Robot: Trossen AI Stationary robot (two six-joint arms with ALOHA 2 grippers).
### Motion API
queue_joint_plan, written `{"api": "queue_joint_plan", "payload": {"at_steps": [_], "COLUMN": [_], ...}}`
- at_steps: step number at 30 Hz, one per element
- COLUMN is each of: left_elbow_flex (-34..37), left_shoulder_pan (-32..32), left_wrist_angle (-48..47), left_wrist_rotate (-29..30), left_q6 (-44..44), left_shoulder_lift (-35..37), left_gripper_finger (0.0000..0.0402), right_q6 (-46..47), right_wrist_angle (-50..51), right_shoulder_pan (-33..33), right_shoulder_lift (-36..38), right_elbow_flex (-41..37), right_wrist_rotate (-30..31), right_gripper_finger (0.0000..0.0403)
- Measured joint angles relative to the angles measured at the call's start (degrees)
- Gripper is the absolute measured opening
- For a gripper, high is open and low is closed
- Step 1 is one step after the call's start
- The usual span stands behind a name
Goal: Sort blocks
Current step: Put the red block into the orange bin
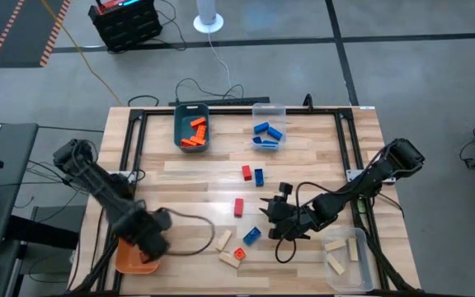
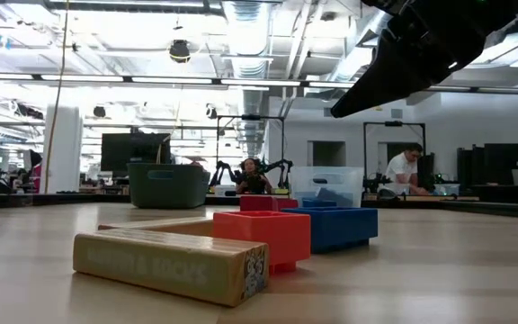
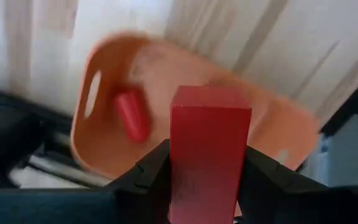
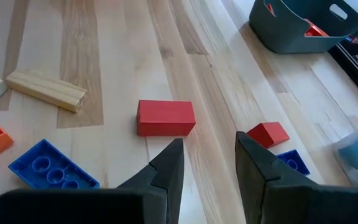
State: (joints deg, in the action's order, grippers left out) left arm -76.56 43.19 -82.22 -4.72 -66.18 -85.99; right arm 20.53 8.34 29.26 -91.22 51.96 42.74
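Note:
My left gripper (image 1: 149, 241) hangs over the orange bin (image 1: 129, 259) at the table's near left corner, shut on a red block (image 3: 210, 124). One red piece (image 3: 131, 115) lies inside that bin. My right gripper (image 4: 209, 163) is open above the table's middle right, holding nothing. A red block (image 4: 165, 117) lies flat just beyond its fingertips. Loose blocks rest flat on the table: red (image 1: 246, 172), blue (image 1: 259, 176), red (image 1: 239, 206), blue (image 1: 251, 236), wood (image 1: 223, 240) and an orange-red one (image 1: 239, 253). My left gripper pinches the red block between its two fingers, one on each opposite long side (image 3: 178, 155). The block's end (image 3: 211, 98) sticks out past the fingertips. The block is lifted clear, above the orange bin's inside (image 3: 166, 74).
A teal bin (image 1: 192, 125) with orange blocks and a clear bin (image 1: 268, 124) with blue blocks stand at the far edge. Another clear bin (image 1: 345, 256) with wood blocks sits near right. A dark frame runs along the table's edges. People show in the room behind.

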Motion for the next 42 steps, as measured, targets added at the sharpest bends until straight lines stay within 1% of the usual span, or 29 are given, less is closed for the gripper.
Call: {"api": "queue_joint_plan", "payload": {"at_steps": [4, 9, 12, 14, 16, 21, 25, 31, 34, 37, 42], "left_elbow_flex": [0.0, 0.02, 1.45, 3.83, 6.63, 13.81, 18.23, 22.09, 24.92, 26.95, 27.39], "left_shoulder_pan": [4.55, 5.14, 4.8, 4.39, 3.91, 2.44, 1.34, 1.34, 1.34, 1.34, 1.34], "left_wrist_angle": [-0.13, -0.55, -0.54, -0.1, 0.68, 6.82, 11.15, 16.96, 21.32, 21.75, 21.74], "left_wrist_rotate": [1.0, 0.56, 0.52, -0.3, -2.38, -5.2, -7.38, -7.65, -7.53, -6.78, -6.57], "left_q6": [-4.51, -4.99, -3.95, -3.36, -2.27, 1.62, 3.25, 3.68, 3.83, 1.35, -0.2], "left_shoulder_lift": [-1.14, -1.78, -1.7, -1.58, -1.61, -1.61, -1.61, -1.6, -1.61, -1.61, -1.61], "left_gripper_finger": [0.0139, 0.0134, 0.0133, 0.0133, 0.0132, 0.0132, 0.0131, 0.0131, 0.0131, 0.0141, 0.018], "right_q6": [0.0, 0.0, 0.0, 0.0, -0.02, -0.04, -0.02, -0.02, -0.02, -0.04, -0.04], "right_wrist_angle": [-0.7, -1.45, -1.4, -1.37, -1.29, -1.1, -1.12, -1.13, -1.13, -1.14, -1.14], "right_shoulder_pan": [0.0, 0.19, 0.39, 0.39, 0.37, 0.35, 0.35, 0.35, 0.35, 0.35, 0.35], "right_shoulder_lift": [0.0, 0.0, 0.0, 0.0, 0.0, 0.0, 0.0, 0.0, 0.0, 0.0, 0.0], "right_elbow_flex": [0.0, 0.0, 0.0, 0.0, 0.0, 0.0, 0.0, 0.0, 0.0, 0.0, 0.0], "right_wrist_rotate": [0.0, 0.0, -0.02, -0.02, -0.02, -0.02, -0.02, -0.01, -0.02, -0.02, -0.02], "right_gripper_finger": [0.0123, 0.0123, 0.0123, 0.0123, 0.0123, 0.0123, 0.0123, 0.0123, 0.0123, 0.0123, 0.0123]}}
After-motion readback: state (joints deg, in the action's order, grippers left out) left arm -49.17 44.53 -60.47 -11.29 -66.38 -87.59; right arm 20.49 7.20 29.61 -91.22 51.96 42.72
